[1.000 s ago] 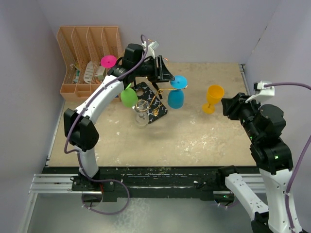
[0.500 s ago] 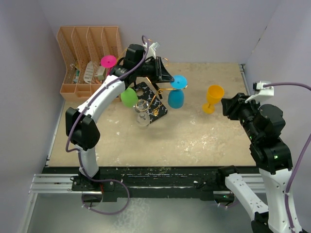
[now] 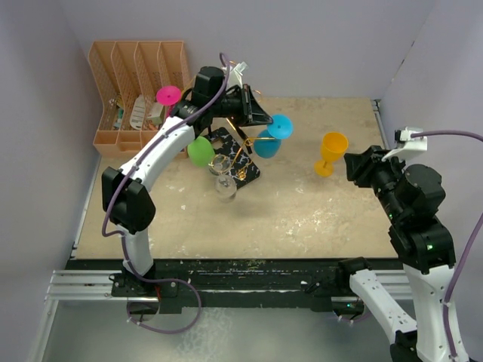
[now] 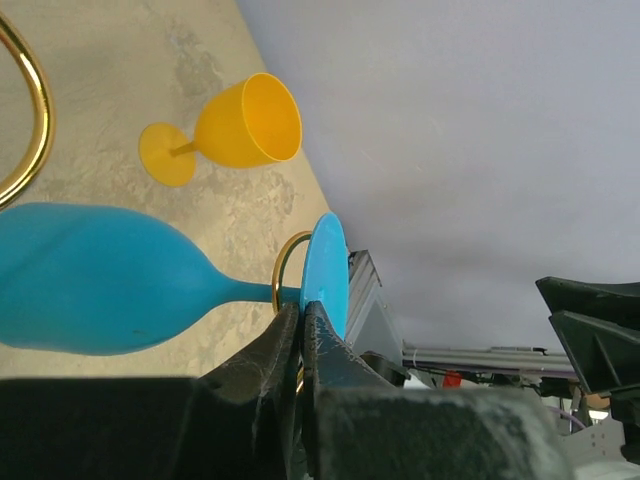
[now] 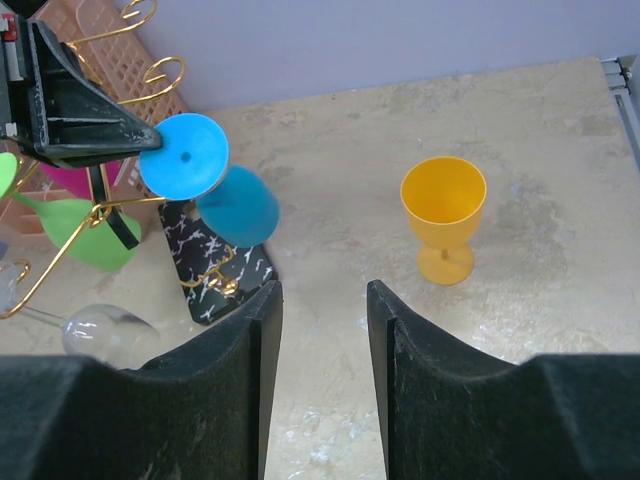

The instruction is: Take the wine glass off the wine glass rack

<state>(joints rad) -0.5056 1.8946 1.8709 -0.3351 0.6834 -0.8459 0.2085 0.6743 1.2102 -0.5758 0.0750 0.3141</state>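
The left claw (image 4: pixel 300 312) is closed on the blue glass (image 4: pixel 100 275), its two fingers pinched together on the edge of the round foot (image 4: pixel 328 268). That is the sensible place to hold it. The glasses hang upside down on the rack (image 5: pixel 215 282), each caught by its foot in a gold scroll (image 4: pixel 283 262), so a grip at the edge lets the foot be slid out of the wire. The blue glass is not free yet, I judge: its stem sits in the scroll and its bowl hangs tilted over the rack's marbled base.

The right claw (image 5: pixel 324 320) stands open and holds nothing. It is kept well apart from the rack, probably so it stays out of the left arm's way.

The yellow glass (image 3: pixel 330 151) stands upright on the surface (image 3: pixel 302 215), between the rack and the right claw and touching neither. The orange organiser (image 3: pixel 139 75) sits against the back wall just beside the rack, and it plays no part here.

The count:
- One rack and one organiser with four slots.
- One blue, one green (image 3: pixel 200 151) and one pink glass (image 3: pixel 167 96), all on the rack.
- A clear glass (image 3: pixel 225 186) low on the near side. I cannot tell whether a second clear one hangs beside it.
- One yellow glass, off the rack.
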